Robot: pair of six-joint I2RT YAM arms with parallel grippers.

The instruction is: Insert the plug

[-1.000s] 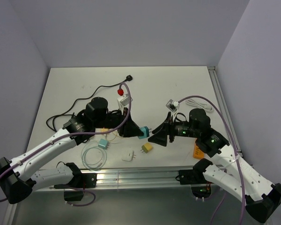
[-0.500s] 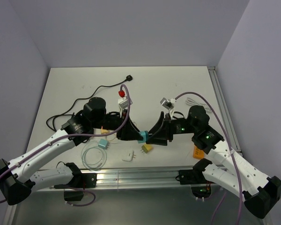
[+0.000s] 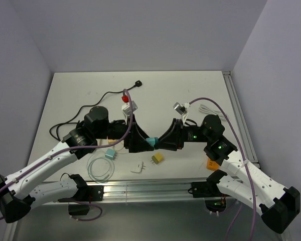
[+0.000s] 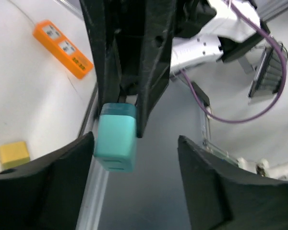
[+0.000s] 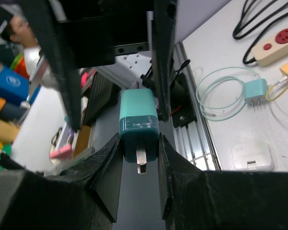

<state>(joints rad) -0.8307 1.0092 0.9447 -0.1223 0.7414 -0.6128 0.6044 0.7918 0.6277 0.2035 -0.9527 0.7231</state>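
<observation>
My right gripper (image 3: 163,142) (image 5: 140,167) is shut on a teal plug (image 5: 139,127), held in the air above the table's front part, with its metal prongs pointing back at the right wrist camera. My left gripper (image 3: 139,141) (image 4: 134,182) is open and faces it. The plug (image 4: 116,139) (image 3: 151,142) sits between the left fingers, close to one finger (image 4: 43,187), and I cannot tell whether they touch. A beige power strip (image 5: 276,45) with red outlets lies on the table under the left arm.
On the table near the front lie a yellow plug (image 3: 157,158), a white charger (image 3: 137,167), a light teal charger (image 3: 110,154) with a coiled cable (image 3: 100,168), and an orange block (image 3: 210,163). A black cord (image 3: 105,98) runs to the back.
The right gripper has moved toward the left one. The right gripper took the teal plug from the left one, and it now lies between the open left fingers.
</observation>
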